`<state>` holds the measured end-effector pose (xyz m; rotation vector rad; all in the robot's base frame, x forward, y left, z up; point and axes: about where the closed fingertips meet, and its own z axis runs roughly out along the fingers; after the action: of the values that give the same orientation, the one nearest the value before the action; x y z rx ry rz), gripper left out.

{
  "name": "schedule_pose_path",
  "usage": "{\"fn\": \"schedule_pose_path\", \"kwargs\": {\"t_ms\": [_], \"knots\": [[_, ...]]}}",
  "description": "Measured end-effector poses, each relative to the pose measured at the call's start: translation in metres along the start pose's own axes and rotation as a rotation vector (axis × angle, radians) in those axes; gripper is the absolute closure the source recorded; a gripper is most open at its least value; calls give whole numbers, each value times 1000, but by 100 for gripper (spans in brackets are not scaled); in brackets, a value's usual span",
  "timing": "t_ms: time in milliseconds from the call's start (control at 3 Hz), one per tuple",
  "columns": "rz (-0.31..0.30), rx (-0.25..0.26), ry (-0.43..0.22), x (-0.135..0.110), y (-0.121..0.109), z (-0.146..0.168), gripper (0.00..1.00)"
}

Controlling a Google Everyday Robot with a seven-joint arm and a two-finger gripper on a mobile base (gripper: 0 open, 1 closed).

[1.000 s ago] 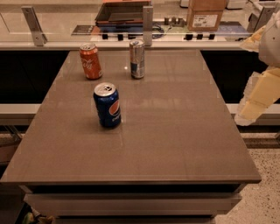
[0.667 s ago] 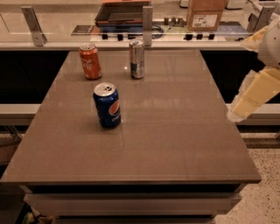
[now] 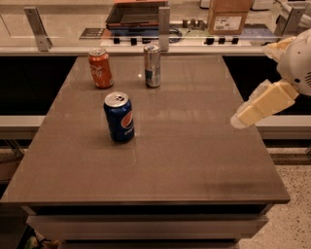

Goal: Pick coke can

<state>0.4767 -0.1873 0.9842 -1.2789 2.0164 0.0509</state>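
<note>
1. The coke can (image 3: 100, 68) stands upright at the far left of the brown table (image 3: 194, 160), close to its back edge; its orange-red side with white script faces the camera and its silver top is up.
2. A slim silver-blue can (image 3: 152, 65) stands upright near it, to its right, in about the same row; the two are apart, not touching.
3. A blue Pepsi can (image 3: 119, 116) stands upright nearer the camera, in front of the gap between those two cans and separate from both.
4. The gripper (image 3: 240, 120) shows at the right side of the view, over the table's right edge; it is a cream-coloured piece slanting down and to the left from the white arm (image 3: 296, 63) - whether it is wide or narrow I cannot tell.
5. The gripper is well apart from all three cans; the coke can is the farthest from it, across the table on the opposite side.
6. Behind the table runs a pale counter with a cardboard box (image 3: 229, 16), a dark tray (image 3: 136, 13) and a metal post (image 3: 164, 28) - the post rises just behind the slim can.
</note>
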Motion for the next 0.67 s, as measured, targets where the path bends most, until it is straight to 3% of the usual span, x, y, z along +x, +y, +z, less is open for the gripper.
{"fn": "schedule_pose_path", "kwargs": {"t_ms": [667], "knots": [[83, 30, -181, -12, -6, 33, 0]]}}
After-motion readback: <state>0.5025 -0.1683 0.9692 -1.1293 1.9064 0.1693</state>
